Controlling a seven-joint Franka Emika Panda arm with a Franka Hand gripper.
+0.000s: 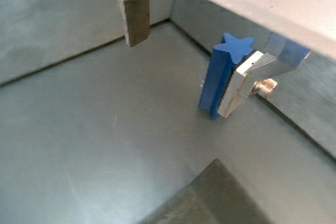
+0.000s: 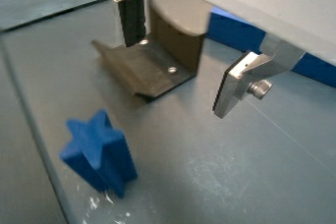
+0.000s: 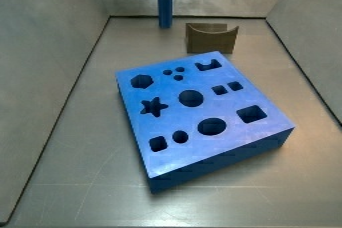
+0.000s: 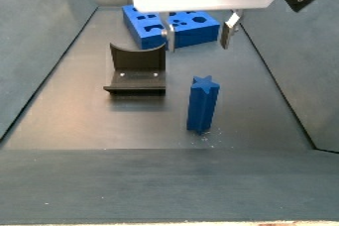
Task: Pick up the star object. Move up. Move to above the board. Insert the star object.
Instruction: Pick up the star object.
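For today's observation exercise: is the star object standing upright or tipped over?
Upright. The star object stands on end on the floor, star face up, below the open gripper, untouched.

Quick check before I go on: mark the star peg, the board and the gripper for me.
star peg (image 4: 201, 104), side view, on the middle of its front face.
board (image 3: 201, 109), side view, on bare top surface between the holes.
gripper (image 4: 196, 30), side view, midway between its fingertips, above the star peg.
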